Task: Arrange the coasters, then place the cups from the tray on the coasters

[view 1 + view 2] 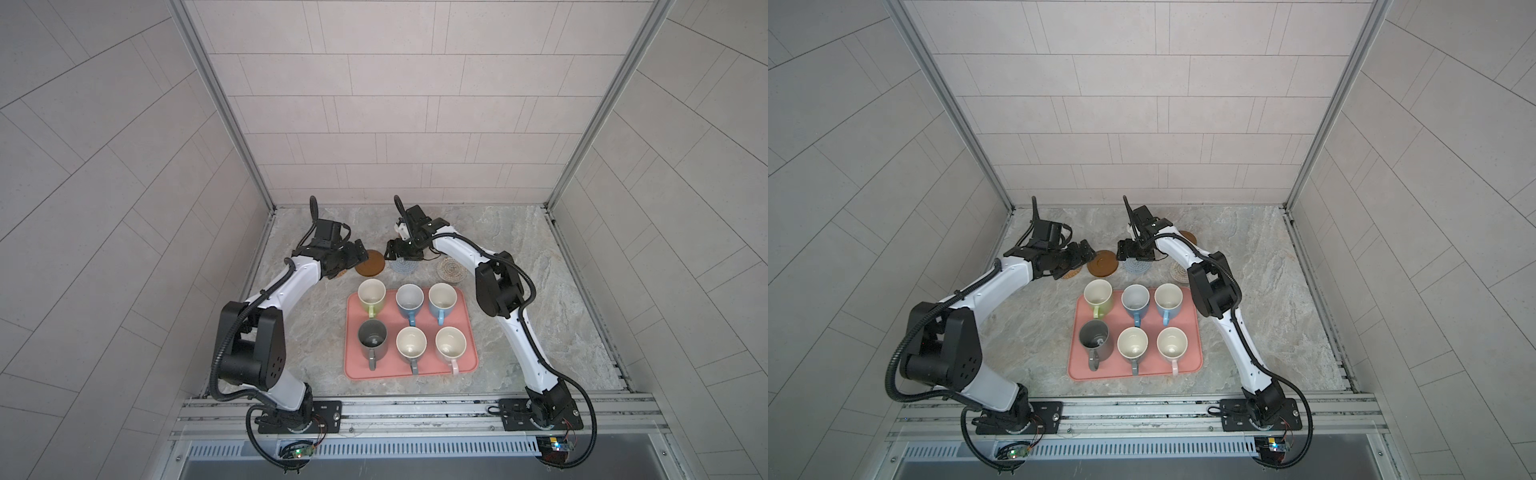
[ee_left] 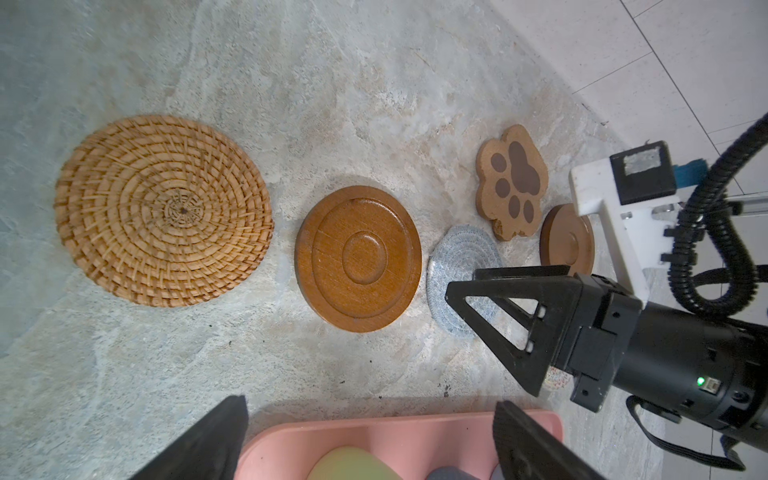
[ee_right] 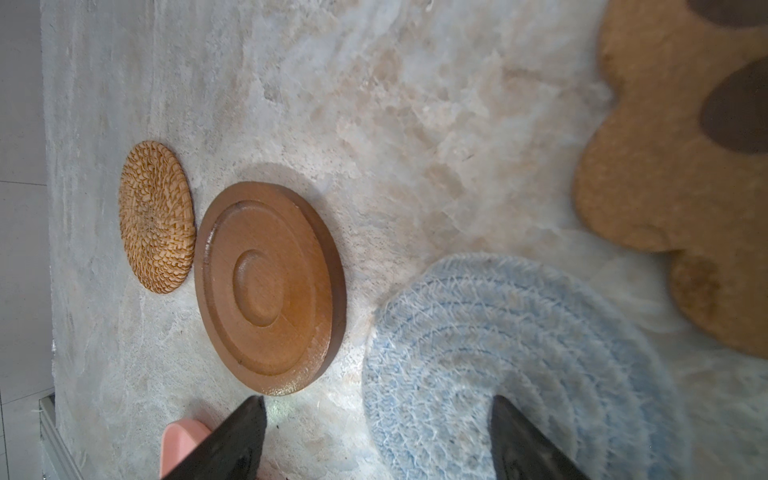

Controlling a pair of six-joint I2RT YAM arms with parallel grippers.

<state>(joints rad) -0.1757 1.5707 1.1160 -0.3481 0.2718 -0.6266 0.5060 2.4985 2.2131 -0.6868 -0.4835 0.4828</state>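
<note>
Coasters lie on the stone-patterned table point(image 1: 519, 291) beyond the tray point(image 1: 351, 368), none carrying a cup. Both top views give the row nearest the tray: a rattan coaster point(image 1: 1070, 273) half hidden under the left arm, a dark wooden disc point(image 1: 369, 262), a blue-grey crochet coaster point(image 1: 404, 267) and a beige crochet coaster point(image 1: 451, 269). The left wrist view adds what the right arm hides from above: a paw-shaped coaster point(image 2: 513, 180) just behind the blue-grey one, and beside it a second wooden disc point(image 2: 567, 239). In a top view that second wooden disc point(image 1: 1187, 237) only peeks out past the right arm. The beige crochet coaster is plain only from above.

The left gripper point(image 2: 370, 402) hangs above the table near the dark wooden disc and the tray's far rim, jaws wide and empty. The right gripper point(image 3: 378, 399) is low over the blue-grey crochet coaster, jaws wide with nothing between them. Its wrist view puts one finger point(image 3: 523, 440) above the mat and the other above bare table. Whether it touches the mat cannot be told.

Six cups stand upright on the tray in two rows of three, handles toward the arms' bases. The far row has the light green cup point(image 1: 372, 293), blue cup point(image 1: 409, 299) and second blue cup point(image 1: 443, 297). The near row has the dark grey cup point(image 1: 372, 338), grey-handled cup point(image 1: 411, 345) and pink-handled cup point(image 1: 451, 343).
</note>
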